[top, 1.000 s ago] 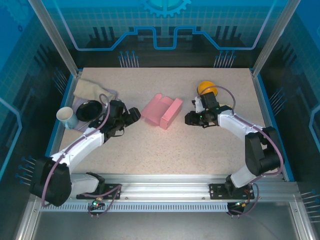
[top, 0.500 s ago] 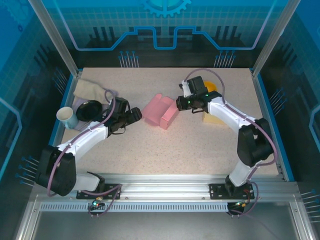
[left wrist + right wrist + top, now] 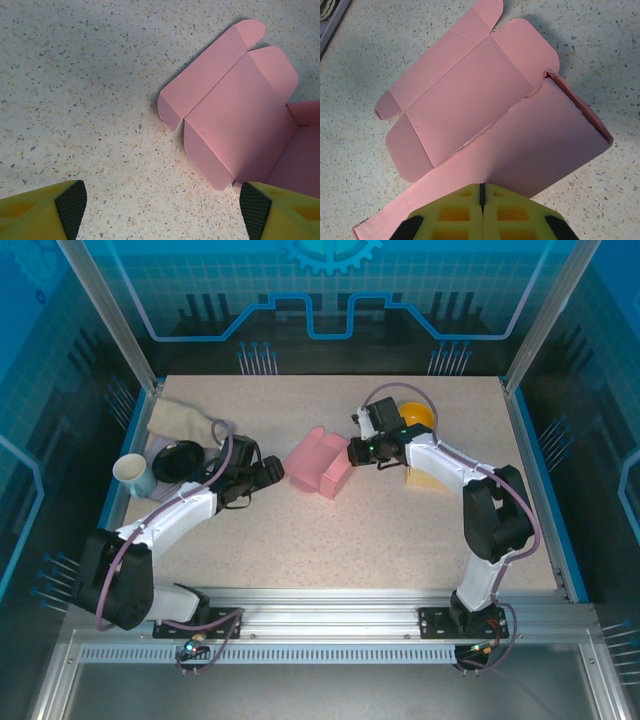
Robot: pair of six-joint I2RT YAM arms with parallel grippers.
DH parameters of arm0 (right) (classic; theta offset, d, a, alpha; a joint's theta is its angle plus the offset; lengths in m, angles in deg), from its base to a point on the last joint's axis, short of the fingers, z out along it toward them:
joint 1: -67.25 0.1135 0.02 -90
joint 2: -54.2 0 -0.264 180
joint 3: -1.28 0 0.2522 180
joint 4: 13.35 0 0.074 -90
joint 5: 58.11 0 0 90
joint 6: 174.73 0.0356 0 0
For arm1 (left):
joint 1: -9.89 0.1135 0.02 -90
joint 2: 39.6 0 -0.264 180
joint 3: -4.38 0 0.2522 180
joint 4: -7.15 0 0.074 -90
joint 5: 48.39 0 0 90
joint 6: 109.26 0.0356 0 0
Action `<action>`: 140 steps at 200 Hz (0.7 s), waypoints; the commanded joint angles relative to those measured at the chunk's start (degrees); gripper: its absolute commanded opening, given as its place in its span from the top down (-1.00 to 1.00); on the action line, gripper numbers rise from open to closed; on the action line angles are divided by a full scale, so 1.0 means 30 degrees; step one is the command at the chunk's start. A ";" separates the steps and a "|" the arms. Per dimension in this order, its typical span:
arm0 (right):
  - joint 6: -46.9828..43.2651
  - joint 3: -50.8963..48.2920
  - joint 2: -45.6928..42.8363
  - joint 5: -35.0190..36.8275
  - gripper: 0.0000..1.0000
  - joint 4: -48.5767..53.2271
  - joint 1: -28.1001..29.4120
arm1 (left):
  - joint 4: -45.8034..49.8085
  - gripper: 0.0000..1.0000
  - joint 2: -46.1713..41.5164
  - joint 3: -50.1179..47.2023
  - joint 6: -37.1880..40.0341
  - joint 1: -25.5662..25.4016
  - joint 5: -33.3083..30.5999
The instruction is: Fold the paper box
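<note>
Speckled table [image 3: 300,530]; pink box [image 3: 470,95]; overhead adds cup [image 3: 132,472], bowl [image 3: 180,460].

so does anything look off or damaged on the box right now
Nothing torn or spilled. The pink box lies half folded, its lid and flaps flat on the table, and the wall next to the shut right hand looks slightly bowed rather than square.

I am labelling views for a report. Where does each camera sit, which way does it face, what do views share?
Top external: above, behind the robot, facing down on the table; shows left gripper, right gripper.
Left wrist: on that arm, facing down at the pink box; own open fingers.
Right wrist: likewise facing down at it; shut fingers.
Shared: the pink box.
</note>
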 commanded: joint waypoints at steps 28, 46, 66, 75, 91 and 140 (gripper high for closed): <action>0.0375 -0.1549 -0.0560 -0.0197 1.00 -0.0214 -0.0135 | 0.0324 -0.67 0.0171 0.0409 0.0711 0.0059 0.0167; 0.0441 -0.2615 -0.1354 -0.0159 1.00 -0.0250 -0.0305 | 0.0372 -0.67 0.0187 0.0454 0.0790 0.0068 0.0250; 0.0693 -0.4045 -0.2408 -0.0092 1.00 -0.0417 -0.0495 | 0.0416 -0.66 0.0279 0.0349 0.0849 0.0060 0.0391; 0.0867 -0.4752 -0.2911 -0.0091 1.00 -0.0576 -0.0598 | 0.0436 -0.66 0.0260 0.0247 0.0845 0.0059 0.0447; 0.1189 -0.5847 -0.3681 -0.0283 1.00 -0.0883 -0.0587 | 0.0447 -0.66 0.0189 0.0013 0.0838 0.0029 0.0601; 0.1996 -0.8333 -0.5770 -0.0443 1.00 -0.1285 0.1016 | 0.0623 -0.65 -0.0693 -0.0567 0.1090 -0.0013 0.0673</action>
